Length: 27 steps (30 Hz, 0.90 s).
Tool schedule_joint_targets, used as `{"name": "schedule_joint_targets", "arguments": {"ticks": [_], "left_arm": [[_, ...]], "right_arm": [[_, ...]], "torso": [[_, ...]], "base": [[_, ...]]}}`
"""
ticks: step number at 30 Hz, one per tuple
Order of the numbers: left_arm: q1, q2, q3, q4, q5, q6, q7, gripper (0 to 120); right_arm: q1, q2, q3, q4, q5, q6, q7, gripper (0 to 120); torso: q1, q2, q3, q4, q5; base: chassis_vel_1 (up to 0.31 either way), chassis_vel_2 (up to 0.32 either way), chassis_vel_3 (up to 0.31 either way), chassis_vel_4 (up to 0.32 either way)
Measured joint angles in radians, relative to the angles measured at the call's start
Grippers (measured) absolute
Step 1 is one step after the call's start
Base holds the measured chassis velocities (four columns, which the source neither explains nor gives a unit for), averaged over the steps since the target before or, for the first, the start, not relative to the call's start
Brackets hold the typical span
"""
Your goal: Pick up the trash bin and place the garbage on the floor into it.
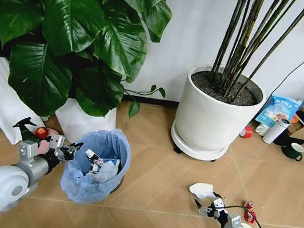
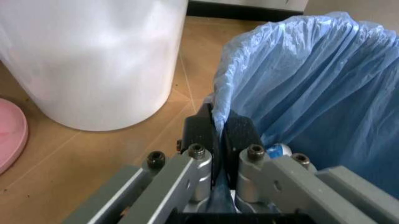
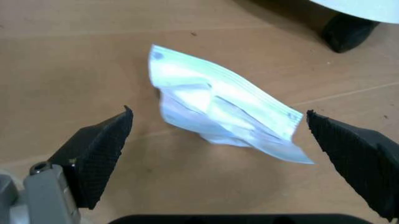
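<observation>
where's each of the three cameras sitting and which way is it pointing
Head view: on the robot's head, looking forward and down at the floor, trash bin, white face mask and plant pots; both arms show.
Left wrist view: on the left arm, looking along the left gripper, shut on the bin's blue bag.
Right wrist view: on the right arm, looking down at the face mask between the right gripper's open fingers.
Shared: head and left wrist both show the bin; head and right wrist both show the face mask.

Wall (image 1: 195, 22): plain white | floor (image 1: 158, 149): tan tiles | two white pots (image 1: 211, 120) with plants stood by wall | mug (image 1: 293, 151), bottle (image 1: 276, 131) in right corner
</observation>
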Motion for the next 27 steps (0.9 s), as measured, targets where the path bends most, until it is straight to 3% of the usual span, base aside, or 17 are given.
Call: {"name": "schedule_joint_targets", "arguments": {"ticks": [4,14,16,18,22,24,27], "left_arm": [[0.002,-0.001,-0.004,-0.002,0.000,0.000,0.000,0],[0.007,0.008,-0.023,-0.008,-0.010,0.001,-0.003,0],[0.008,0.008,-0.027,-0.009,-0.012,0.001,-0.004,0],[0.008,0.008,-0.027,-0.009,-0.013,0.001,-0.004,0],[0.005,0.007,-0.027,-0.008,-0.016,0.002,-0.004,0],[0.005,0.007,-0.027,-0.008,-0.017,0.002,-0.004,0],[0.003,0.008,-0.027,-0.005,-0.019,0.002,-0.004,0]], "right_arm": [[0.034,0.001,-0.015,-0.042,-0.005,0.000,-0.014,100],[0.112,0.022,-0.096,-0.126,0.066,-0.018,-0.054,67],[0.132,0.026,-0.117,-0.147,0.080,-0.020,-0.059,55],[0.139,0.028,-0.125,-0.152,0.085,-0.022,-0.060,53],[0.174,0.034,-0.159,-0.180,0.108,-0.032,-0.065,32],[0.177,0.034,-0.161,-0.183,0.109,-0.033,-0.066,30],[0.190,0.035,-0.167,-0.197,0.121,-0.035,-0.079,17]], "torso": [[0.000,0.000,0.000,0.0000,-0.0002],[0.000,0.000,0.000,0.0001,0.0000],[0.000,0.000,0.000,0.0001,-0.0002],[0.000,0.000,0.000,0.0000,-0.0002],[0.000,0.000,0.000,0.0001,-0.0001],[0.000,0.000,0.000,0.0001,-0.0001],[0.000,0.000,0.000,0.0000,-0.0002]], "base": [[0.000,0.000,0.000,0.000],[0.000,0.000,0.000,0.000],[0.000,0.000,0.000,0.000],[0.000,0.000,0.000,0.000],[0.000,0.000,0.000,0.000],[0.000,0.000,0.000,0.000],[0.000,0.000,0.000,0.000]]}}
